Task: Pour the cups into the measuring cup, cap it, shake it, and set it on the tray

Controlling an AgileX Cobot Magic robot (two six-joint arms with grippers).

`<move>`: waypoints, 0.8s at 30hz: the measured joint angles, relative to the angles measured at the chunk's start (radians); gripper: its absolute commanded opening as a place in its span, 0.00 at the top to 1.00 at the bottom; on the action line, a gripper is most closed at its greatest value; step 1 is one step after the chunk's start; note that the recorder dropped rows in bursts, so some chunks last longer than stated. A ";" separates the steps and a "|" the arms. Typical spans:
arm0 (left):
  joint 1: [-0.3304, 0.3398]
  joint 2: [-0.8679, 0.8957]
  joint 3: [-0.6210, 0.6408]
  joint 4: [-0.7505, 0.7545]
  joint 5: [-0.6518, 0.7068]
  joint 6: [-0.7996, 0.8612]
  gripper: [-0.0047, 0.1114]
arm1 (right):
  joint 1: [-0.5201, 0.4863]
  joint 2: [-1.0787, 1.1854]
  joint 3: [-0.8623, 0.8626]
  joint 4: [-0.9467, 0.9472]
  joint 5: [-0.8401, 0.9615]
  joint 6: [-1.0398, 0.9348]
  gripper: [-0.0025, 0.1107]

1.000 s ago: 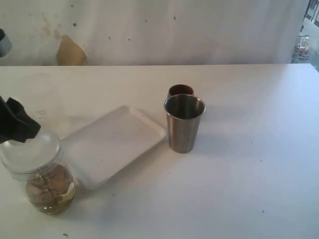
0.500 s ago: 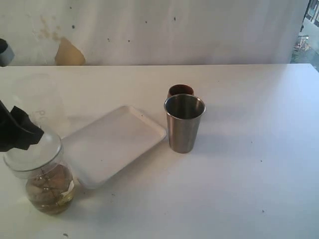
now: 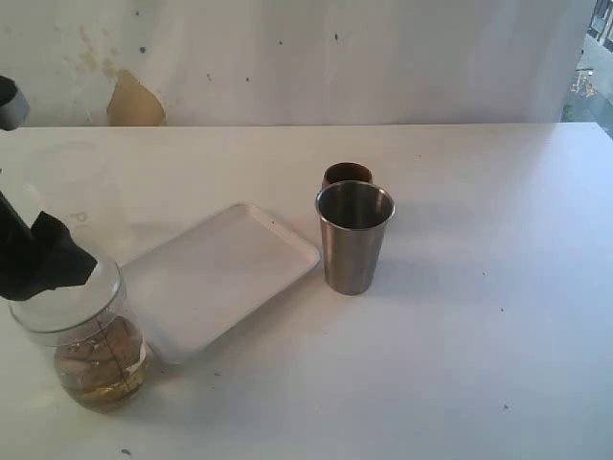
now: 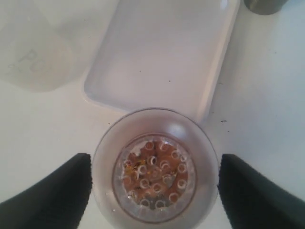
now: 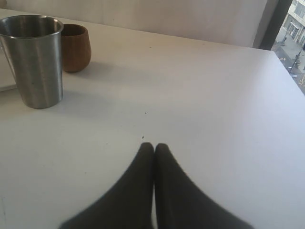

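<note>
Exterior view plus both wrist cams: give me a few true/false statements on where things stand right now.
1. The measuring cup stands on the tray. False: it stands on the table, beside the tray.
2. The right tool is shut and holds nothing. True.
3. The steel tumbler lies on its side. False: it stands upright, mouth up.
4. In the exterior view the wooden cup sits just behind the steel tumbler. True.
5. The left tool has one finger on each side of the measuring cup. True.
6. The measuring cup is empty. False: there is brownish content in its lower part.
</note>
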 measured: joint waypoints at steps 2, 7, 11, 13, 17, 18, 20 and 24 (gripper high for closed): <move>0.000 0.000 -0.007 -0.013 0.000 0.000 0.35 | 0.000 0.000 0.000 0.000 0.000 0.000 0.98; 0.000 0.000 -0.078 -0.023 0.014 0.000 0.45 | 0.000 0.000 0.000 0.000 0.000 0.000 0.98; 0.000 0.000 -0.140 -0.025 0.055 0.000 0.71 | 0.000 0.000 0.000 0.000 0.000 0.000 0.98; 0.000 0.000 -0.155 -0.025 0.074 0.000 0.89 | 0.000 0.000 0.000 0.000 0.000 0.000 0.98; 0.000 0.000 -0.157 -0.025 0.126 0.002 0.96 | 0.000 0.000 0.000 0.000 0.000 0.000 0.98; 0.000 0.000 -0.157 -0.025 0.134 0.002 0.96 | 0.000 0.000 0.000 0.000 0.000 0.000 0.98; 0.000 0.000 -0.144 -0.025 0.134 0.002 0.96 | 0.000 0.000 0.000 0.000 0.000 0.000 0.98; 0.000 0.000 -0.091 -0.025 0.093 0.015 0.96 | 0.000 0.000 0.000 0.000 0.000 0.000 0.98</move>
